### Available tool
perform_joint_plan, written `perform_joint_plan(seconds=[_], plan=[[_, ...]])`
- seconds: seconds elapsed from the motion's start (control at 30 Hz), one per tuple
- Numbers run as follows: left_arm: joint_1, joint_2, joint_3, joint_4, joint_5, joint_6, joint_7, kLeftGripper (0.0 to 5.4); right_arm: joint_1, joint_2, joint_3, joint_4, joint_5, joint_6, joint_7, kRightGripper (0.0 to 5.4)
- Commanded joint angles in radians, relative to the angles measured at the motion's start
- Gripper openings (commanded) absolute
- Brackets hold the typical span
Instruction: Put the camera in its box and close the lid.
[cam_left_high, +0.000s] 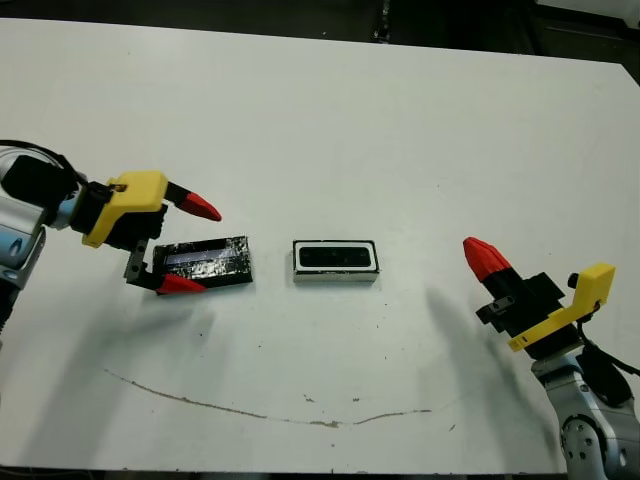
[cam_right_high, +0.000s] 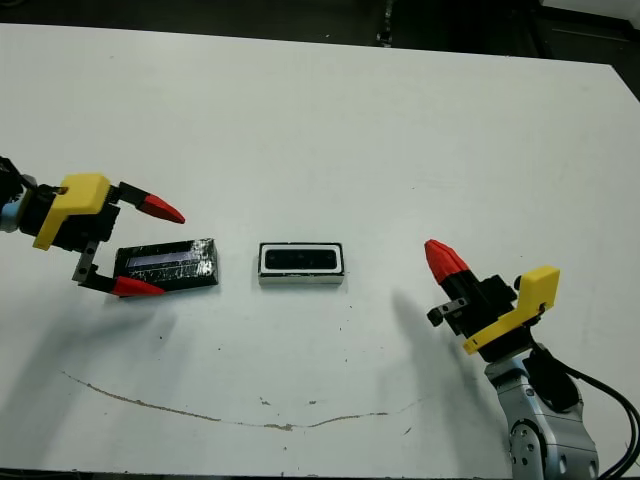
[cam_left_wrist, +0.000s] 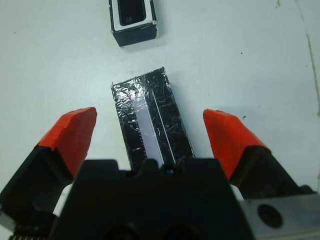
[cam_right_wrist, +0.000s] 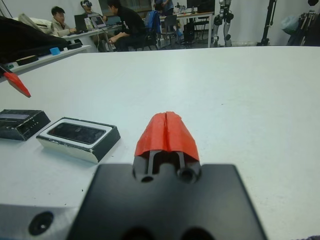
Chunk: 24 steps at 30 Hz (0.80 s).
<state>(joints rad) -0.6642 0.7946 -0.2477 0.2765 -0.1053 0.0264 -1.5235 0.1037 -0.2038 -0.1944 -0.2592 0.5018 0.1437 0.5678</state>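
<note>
The box (cam_left_high: 336, 277), a shallow tray with a white rim, sits mid-table with the slim black camera (cam_left_high: 336, 257) lying flat inside it. To its left lies the lid (cam_left_high: 212, 260), crinkly shiny black with a pale strip (cam_left_wrist: 147, 125). My left gripper (cam_left_high: 195, 247) is open and straddles the lid's left end, one red fingertip (cam_left_wrist: 75, 132) on each side, neither pressing it. My right gripper (cam_left_high: 482, 257) is shut and holds nothing, well to the right of the box, with its red tips (cam_right_wrist: 166, 131) together.
A thin brownish curved mark (cam_left_high: 250, 410) runs across the table near its front edge. Beyond the table's far edge, people (cam_right_wrist: 120, 22) sit at desks. Bare white tabletop (cam_left_high: 430, 180) lies between the box and my right gripper.
</note>
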Motion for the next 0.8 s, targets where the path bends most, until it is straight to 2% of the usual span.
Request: perform_joint_plan(seconds=[0.03, 0.53, 0.67, 0.8], plan=[[0.021, 0.019, -0.01, -0.016, 0.024, 0.011, 0.009, 5.4, 0.014, -0.017, -0.002, -0.002, 0.009, -0.003, 0.007, 0.01], [0.04, -0.006, -0.009, 0.089, 0.043, -0.093, 0.038, 5.4, 0.012, -0.02, -0.002, 0.015, 0.016, -0.02, 0.037, 0.01], [0.028, -0.019, -0.004, 0.141, 0.019, -0.025, 0.02, 5.4, 0.012, -0.019, -0.001, 0.017, 0.016, -0.021, 0.04, 0.01], [0.021, -0.023, -0.008, 0.17, 0.029, 0.027, 0.016, 5.4, 0.013, -0.022, 0.001, 0.015, 0.012, -0.022, 0.04, 0.01]])
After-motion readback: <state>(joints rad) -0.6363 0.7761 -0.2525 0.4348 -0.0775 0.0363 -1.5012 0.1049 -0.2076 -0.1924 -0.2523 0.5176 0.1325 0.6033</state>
